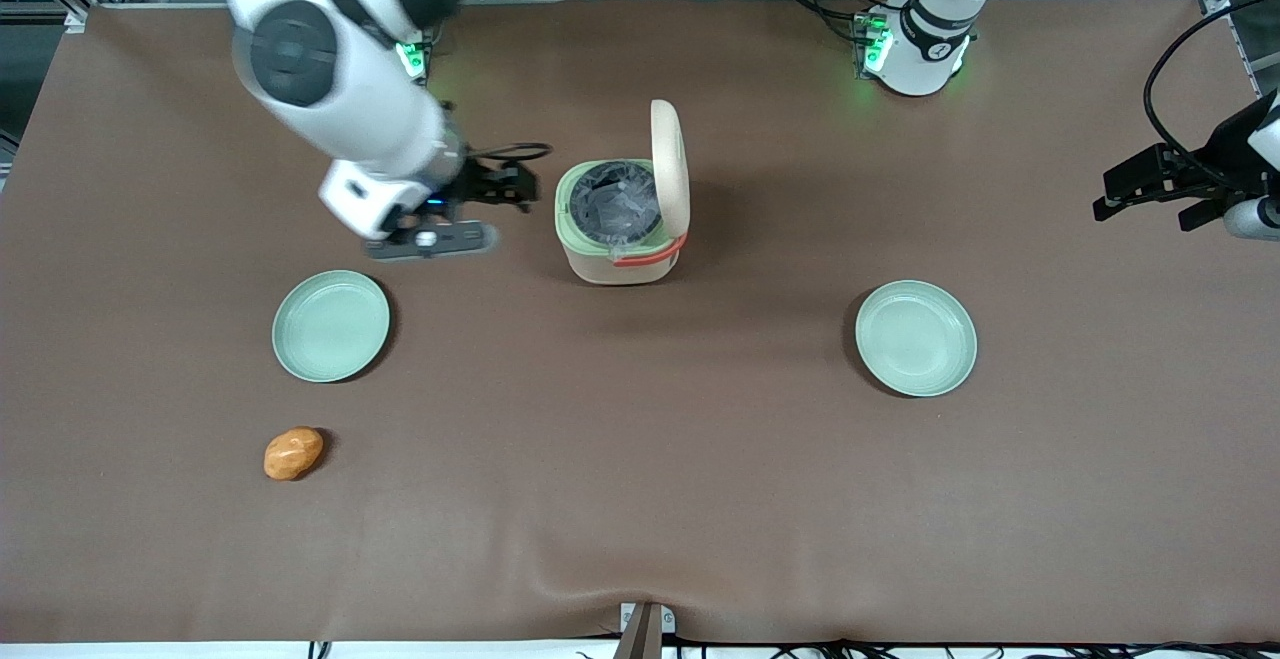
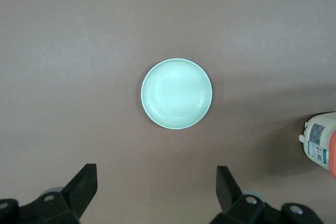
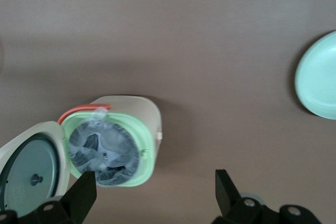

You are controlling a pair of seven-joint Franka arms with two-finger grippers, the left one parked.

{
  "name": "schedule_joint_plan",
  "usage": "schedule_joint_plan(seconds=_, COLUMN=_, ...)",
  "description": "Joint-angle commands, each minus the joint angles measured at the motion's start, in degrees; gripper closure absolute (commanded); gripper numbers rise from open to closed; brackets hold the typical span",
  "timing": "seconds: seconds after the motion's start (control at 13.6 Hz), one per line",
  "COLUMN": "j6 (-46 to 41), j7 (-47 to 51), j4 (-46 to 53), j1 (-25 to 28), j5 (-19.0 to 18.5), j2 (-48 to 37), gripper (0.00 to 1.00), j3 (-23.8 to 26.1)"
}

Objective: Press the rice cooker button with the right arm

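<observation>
Front view: rice cooker (image 1: 622, 224), lid raised, mid-table; right arm (image 1: 340, 89) holds its gripper (image 1: 505, 184) just beside it. Right wrist view: fingers (image 3: 82, 195) spread wide. Rigid but probably light, the cooker may slide; press the button squarely.

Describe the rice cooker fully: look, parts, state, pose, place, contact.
The rice cooker is a small cream-beige box with rounded corners, a pale green rim, an orange-red strap handle and a dark pot with crinkled clear film inside. Its lid stands open, upright. It sits on the brown table, farther from the camera than both plates. The gripper hovers beside it, open, apart.
</observation>
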Motion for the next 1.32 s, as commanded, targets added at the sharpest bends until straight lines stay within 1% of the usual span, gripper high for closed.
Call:
schedule_joint_plan(seconds=0.0, j6=-3.36, j7=-0.75, j4=-0.83, j1=-7.12, j5=-0.58, j2=-3.83, gripper=0.0, j3=1.26)
schedule_joint_plan(seconds=0.07, j6=-4.77, j7=-2.15, j4=-0.83, j1=-9.76, j5=-0.66, j2=-4.97, gripper=0.0, j3=1.79)
schedule_joint_plan(seconds=0.22, j6=-6.79, j7=-5.84, j4=-0.83, j1=-14.42, j5=-2.76, j2=-6.73, gripper=0.0, j3=2.4)
schedule_joint_plan(seconds=0.37, j6=-7.5, j7=-11.54, j4=-0.83, j1=-18.38, j5=-4.52, j2=-7.61, gripper=0.0, j3=2.32)
schedule_joint_plan(seconds=0.51, j6=-8.21, j7=-15.95, j4=-0.83, j1=-20.49, j5=-7.5, j2=-8.14, gripper=0.0, j3=2.14)
schedule_joint_plan(seconds=0.66, j6=-8.03, j7=-17.1, j4=-0.83, j1=-21.55, j5=-11.37, j2=-8.06, gripper=0.0, j3=1.97)
schedule_joint_plan(seconds=0.73, j6=-7.6, j7=-19.11, j4=-0.83, j1=-22.17, j5=-12.52, j2=-8.14, gripper=0.0, j3=1.88)
schedule_joint_plan(seconds=0.88, j6=-7.33, j7=-23.59, j4=-0.83, j1=-24.18, j5=-12.62, j2=-8.14, gripper=0.0, j3=1.88)
schedule_joint_plan(seconds=1.1, j6=-7.5, j7=-23.35, j4=-1.01, j1=-26.91, j5=-12.62, j2=-8.5, gripper=0.0, j3=1.7)
schedule_joint_plan(seconds=1.25, j6=-7.42, j7=-22.82, j4=-1.18, j1=-27.18, j5=-12.7, j2=-8.5, gripper=0.0, j3=1.62)
